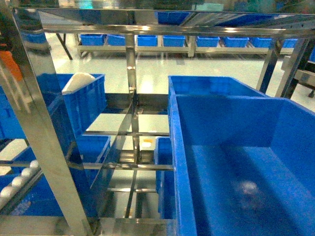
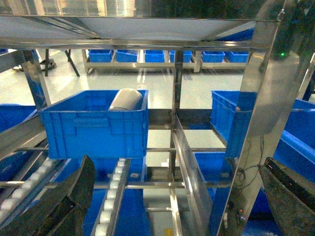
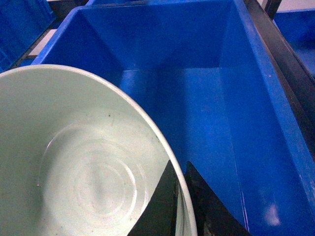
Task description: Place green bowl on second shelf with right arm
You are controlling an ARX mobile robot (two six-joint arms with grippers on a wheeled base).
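The pale mint-green bowl (image 3: pixel 74 172) fills the lower left of the right wrist view. My right gripper (image 3: pixel 179 167) is shut on its rim, one black finger inside the bowl and one outside. The bowl hangs over the inside of a large blue crate (image 3: pixel 206 98), empty where it shows. The steel rack (image 1: pixel 131 69) fills the head view; one tier carries white roller tracks (image 2: pixel 115 191). I cannot tell which tier is the second shelf. My left gripper (image 2: pixel 177 196) is open and holds nothing, with the rack ahead of it. Neither gripper nor the bowl shows in the head view.
A big blue crate (image 1: pixel 236 162) takes up the right of the head view. Another blue crate (image 2: pixel 96 125) on the rollers holds a pale rounded object (image 2: pixel 125 101). Steel uprights (image 2: pixel 261 123) and a centre divider (image 2: pixel 189 172) stand close. More blue crates (image 1: pixel 147 40) line a far rack.
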